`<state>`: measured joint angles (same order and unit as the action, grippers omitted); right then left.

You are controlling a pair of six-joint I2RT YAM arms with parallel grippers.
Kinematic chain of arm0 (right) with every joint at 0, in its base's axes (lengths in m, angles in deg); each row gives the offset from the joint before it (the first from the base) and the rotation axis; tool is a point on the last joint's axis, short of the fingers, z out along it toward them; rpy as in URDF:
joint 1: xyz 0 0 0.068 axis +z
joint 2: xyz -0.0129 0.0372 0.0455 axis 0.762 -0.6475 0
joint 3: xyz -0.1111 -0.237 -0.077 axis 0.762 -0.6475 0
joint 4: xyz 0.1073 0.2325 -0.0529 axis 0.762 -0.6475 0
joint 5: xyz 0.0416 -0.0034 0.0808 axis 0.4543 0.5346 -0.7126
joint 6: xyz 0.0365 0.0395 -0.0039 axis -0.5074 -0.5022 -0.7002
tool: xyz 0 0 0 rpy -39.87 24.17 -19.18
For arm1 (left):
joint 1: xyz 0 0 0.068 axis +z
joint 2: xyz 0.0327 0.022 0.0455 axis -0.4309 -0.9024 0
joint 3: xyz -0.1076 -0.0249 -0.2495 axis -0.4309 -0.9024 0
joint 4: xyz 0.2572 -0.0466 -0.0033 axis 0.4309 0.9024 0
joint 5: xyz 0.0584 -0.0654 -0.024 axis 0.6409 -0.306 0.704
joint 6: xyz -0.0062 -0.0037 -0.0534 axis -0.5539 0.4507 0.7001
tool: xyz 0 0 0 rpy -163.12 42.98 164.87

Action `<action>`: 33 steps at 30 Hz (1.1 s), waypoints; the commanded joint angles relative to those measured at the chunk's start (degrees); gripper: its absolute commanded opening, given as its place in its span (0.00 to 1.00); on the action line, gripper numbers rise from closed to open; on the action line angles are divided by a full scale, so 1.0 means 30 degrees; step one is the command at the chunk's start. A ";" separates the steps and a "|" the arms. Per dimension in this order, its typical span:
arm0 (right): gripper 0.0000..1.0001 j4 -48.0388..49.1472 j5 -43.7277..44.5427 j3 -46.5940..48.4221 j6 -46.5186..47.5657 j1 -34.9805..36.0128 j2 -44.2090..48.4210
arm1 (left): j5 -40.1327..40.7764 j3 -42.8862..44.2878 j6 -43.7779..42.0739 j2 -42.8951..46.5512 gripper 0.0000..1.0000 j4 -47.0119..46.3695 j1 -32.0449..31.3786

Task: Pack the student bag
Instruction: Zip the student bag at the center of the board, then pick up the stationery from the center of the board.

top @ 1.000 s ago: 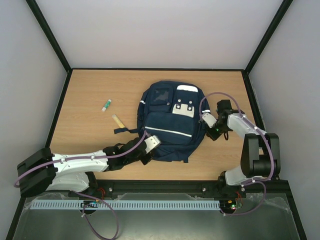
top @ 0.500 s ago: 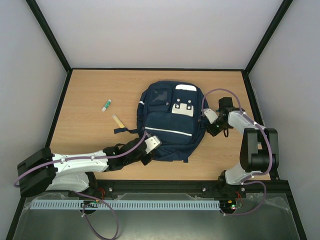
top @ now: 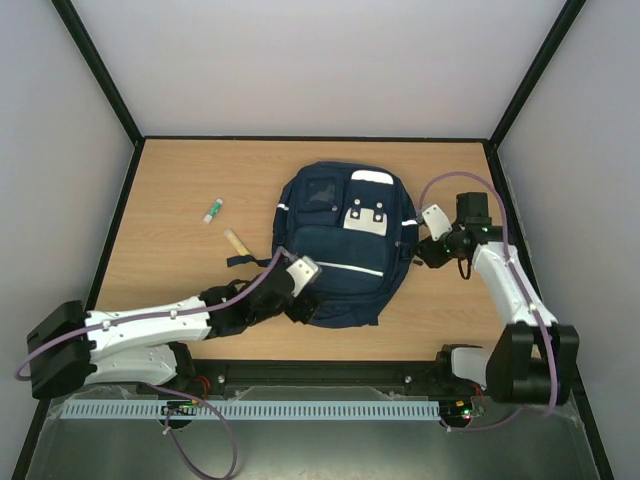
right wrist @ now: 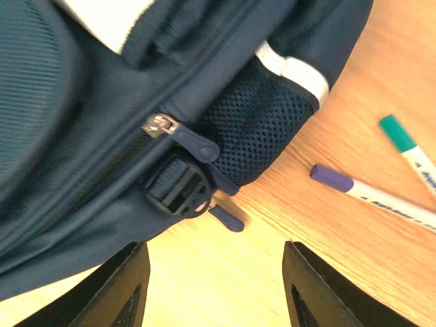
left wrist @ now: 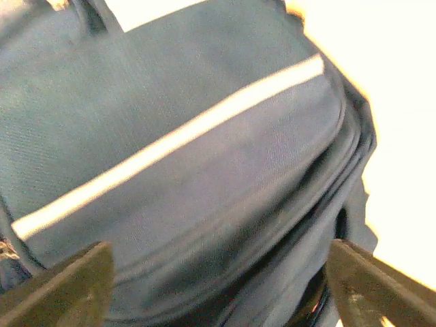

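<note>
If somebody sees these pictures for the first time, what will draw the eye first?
A large navy backpack lies flat in the middle of the wooden table. The left gripper stands open over its near left corner, the right gripper open at its right side, near a zipper pull. Beside the mesh side pocket there, a purple-capped marker and a green-capped marker lie on the table.

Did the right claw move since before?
Yes. The right claw slid a little toward the far edge of the table, staying beside the backpack.
</note>
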<state>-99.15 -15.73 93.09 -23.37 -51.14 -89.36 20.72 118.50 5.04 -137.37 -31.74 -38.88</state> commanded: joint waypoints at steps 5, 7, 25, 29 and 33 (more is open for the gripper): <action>1.00 -0.3468 -0.2176 0.0250 -0.1953 -0.0028 0.5512 | 0.3608 0.3804 0.4796 0.1887 0.99 0.3404 0.2045; 1.00 -0.3066 -0.2215 -0.0252 -0.2325 -0.0028 0.6628 | 0.2912 0.5029 0.4929 0.1175 0.99 0.4533 0.3348; 1.00 -0.0909 0.1154 0.1434 -0.3569 -0.0028 0.5734 | 0.1687 0.9523 -0.2108 -0.3400 0.99 0.5150 0.6423; 1.00 -0.0432 0.1953 0.1584 -0.1786 -0.0076 0.4139 | 0.2546 0.9275 -0.1845 -0.4043 0.99 0.4212 0.6086; 0.92 -0.1817 0.1316 0.2847 -0.0897 -0.0233 0.1688 | 0.0621 0.7065 -0.1365 -0.2699 0.99 0.1450 0.6122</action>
<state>-101.23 -12.47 97.14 -29.80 -51.29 -78.09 26.80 143.74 1.83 -149.47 -21.70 -20.34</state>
